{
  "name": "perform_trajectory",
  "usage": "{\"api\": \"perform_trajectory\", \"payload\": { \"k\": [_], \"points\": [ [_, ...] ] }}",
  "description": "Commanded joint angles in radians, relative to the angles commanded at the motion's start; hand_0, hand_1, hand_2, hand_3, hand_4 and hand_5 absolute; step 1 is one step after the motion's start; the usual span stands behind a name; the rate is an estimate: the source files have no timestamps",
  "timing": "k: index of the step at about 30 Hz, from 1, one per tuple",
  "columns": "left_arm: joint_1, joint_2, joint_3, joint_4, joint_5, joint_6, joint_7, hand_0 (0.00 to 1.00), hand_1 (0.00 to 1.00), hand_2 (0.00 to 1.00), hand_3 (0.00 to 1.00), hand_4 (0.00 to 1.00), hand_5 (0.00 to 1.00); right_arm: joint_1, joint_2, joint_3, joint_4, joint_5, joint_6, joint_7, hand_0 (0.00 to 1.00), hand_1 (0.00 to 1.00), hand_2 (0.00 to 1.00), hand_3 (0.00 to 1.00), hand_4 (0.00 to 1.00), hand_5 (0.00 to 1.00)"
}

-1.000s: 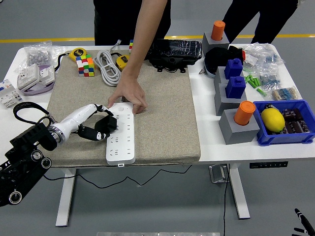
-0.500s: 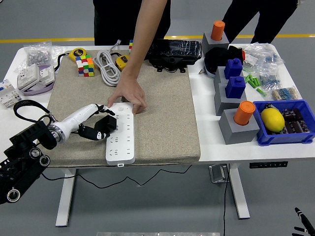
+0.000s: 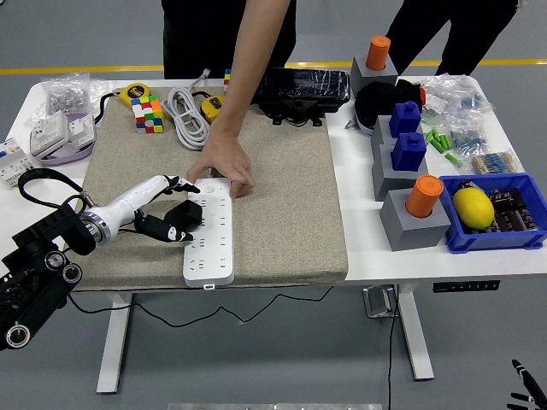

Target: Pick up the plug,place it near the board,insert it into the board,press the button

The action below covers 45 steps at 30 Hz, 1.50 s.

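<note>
The white power strip [image 3: 210,232] lies on the grey mat [image 3: 282,213] that covers the left part of the desk [image 3: 376,248], with its long side running away from the near edge. The black plug [image 3: 183,213] sits at the left edge of the power strip, touching it, about halfway along. I cannot tell if the plug is fully in a socket.

The left hand [image 3: 158,209] reaches in from the left of the power strip. Its white upper fingers [image 3: 175,183] stretch toward the far end of the strip, and its dark lower fingers lie under the plug. The fingers look loosely spread around the plug, but I cannot tell if they really grip it.

A person stands at the far side of the desk. The person's hand [image 3: 224,164] presses down on the far end of the power strip and holds it.

Beyond the power strip, at the far left of the mat, are a coloured cube [image 3: 147,114] and a coiled white cable [image 3: 186,118]. Well to the right of the power strip stands a blue bin [image 3: 479,239] with a yellow lemon [image 3: 473,207].
</note>
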Motion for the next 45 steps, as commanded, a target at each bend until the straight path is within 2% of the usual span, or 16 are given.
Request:
{"api": "perform_trajectory", "payload": {
  "k": [2, 5, 6, 12, 14, 16, 23, 24, 26, 29, 30, 32, 36, 37, 38, 45],
  "points": [
    [0.007, -0.003, -0.012, -0.006, -0.053, -0.008, -0.009, 0.906, 0.944, 0.894, 0.869, 0.998, 0.735, 0.000, 0.000, -0.001, 0.000, 0.001, 0.000, 0.000, 0.836, 0.748, 0.712, 0.763, 0.998, 0.946],
    [0.025, -0.016, -0.038, -0.021, -0.159, 0.031, -0.023, 0.906, 0.944, 0.894, 0.869, 0.998, 0.735, 0.000, 0.001, 0.001, 0.000, -0.001, 0.000, 0.000, 0.836, 0.748, 0.712, 0.763, 0.998, 0.946],
    [0.030, -0.020, -0.045, -0.027, -0.182, 0.048, -0.026, 0.977, 0.998, 0.993, 0.996, 0.998, 0.998, 0.000, 0.001, 0.001, 0.000, -0.001, 0.000, 0.000, 0.837, 0.749, 0.712, 0.763, 0.998, 0.945],
    [0.068, -0.049, -0.100, -0.080, -0.208, 0.200, 0.004, 0.998, 0.998, 0.998, 0.998, 0.998, 0.998, -0.003, 0.003, 0.002, 0.000, -0.002, 0.001, 0.000, 0.836, 0.749, 0.712, 0.764, 0.998, 0.945],
    [0.091, -0.062, -0.127, -0.118, -0.151, 0.276, 0.056, 0.998, 0.998, 0.998, 0.998, 0.998, 0.998, -0.005, 0.003, 0.001, 0.000, -0.001, 0.001, 0.001, 0.836, 0.749, 0.712, 0.764, 0.998, 0.945],
    [0.115, -0.070, -0.154, -0.165, -0.074, 0.316, 0.130, 0.998, 0.998, 0.998, 0.998, 0.998, 0.998, -0.007, 0.004, 0.001, 0.000, -0.001, 0.001, 0.001, 0.836, 0.749, 0.712, 0.764, 0.998, 0.945],
    [0.195, -0.056, -0.205, -0.352, 0.222, 0.241, 0.414, 0.998, 0.998, 0.991, 0.986, 0.998, 0.998, -0.016, 0.005, 0.005, 0.000, -0.010, 0.003, 0.000, 0.836, 0.749, 0.712, 0.763, 0.998, 0.945],
    [0.202, -0.054, -0.206, -0.369, 0.261, 0.240, 0.443, 0.871, 0.829, 0.825, 0.831, 0.998, 0.998, -0.016, 0.004, 0.004, 0.000, -0.011, 0.003, 0.000, 0.836, 0.749, 0.712, 0.763, 0.998, 0.945],
    [0.221, -0.048, -0.208, -0.417, 0.346, 0.234, 0.471, 0.871, 0.829, 0.825, 0.831, 0.998, 0.998, -0.015, 0.004, 0.004, 0.000, -0.013, 0.004, 0.000, 0.836, 0.749, 0.712, 0.763, 0.998, 0.945],
    [0.248, -0.043, -0.210, -0.467, 0.427, 0.230, 0.474, 0.871, 0.829, 0.825, 0.831, 0.998, 0.998, -0.013, 0.002, -0.003, 0.000, -0.007, 0.004, 0.002, 0.836, 0.749, 0.712, 0.763, 0.998, 0.945],
    [0.257, -0.041, -0.209, -0.480, 0.433, 0.233, 0.472, 0.793, 0.765, 0.770, 0.774, 0.998, 0.998, -0.012, 0.002, -0.003, 0.000, -0.007, 0.004, 0.002, 0.837, 0.749, 0.712, 0.763, 0.998, 0.945],
    [0.278, -0.038, -0.199, -0.506, 0.421, 0.245, 0.457, 0.793, 0.765, 0.770, 0.774, 0.998, 0.998, -0.012, 0.002, -0.001, 0.000, -0.009, 0.004, 0.002, 0.837, 0.749, 0.712, 0.763, 0.998, 0.945],
    [0.314, -0.035, -0.168, -0.541, 0.311, 0.304, 0.377, 0.793, 0.765, 0.770, 0.774, 0.998, 0.998, -0.013, 0.002, 0.004, 0.000, -0.013, 0.003, 0.002, 0.837, 0.749, 0.712, 0.763, 0.998, 0.945],
    [0.322, -0.034, -0.158, -0.550, 0.273, 0.315, 0.351, 0.750, 0.736, 0.729, 0.716, 0.998, 0.998, -0.014, 0.002, 0.006, 0.000, -0.015, 0.003, 0.001, 0.837, 0.749, 0.712, 0.763, 0.998, 0.945],
    [0.326, -0.033, -0.152, -0.554, 0.250, 0.321, 0.337, 0.750, 0.736, 0.729, 0.716, 0.998, 0.998, -0.014, 0.002, 0.007, 0.000, -0.016, 0.003, 0.001, 0.837, 0.749, 0.712, 0.763, 0.998, 0.945],
    [0.342, -0.032, -0.121, -0.534, 0.123, 0.294, 0.265, 0.739, 0.731, 0.727, 0.715, 0.998, 0.998, -0.008, 0.000, 0.000, 0.000, -0.009, 0.003, 0.003, 0.838, 0.749, 0.712, 0.764, 0.998, 0.945]
  ]
}}
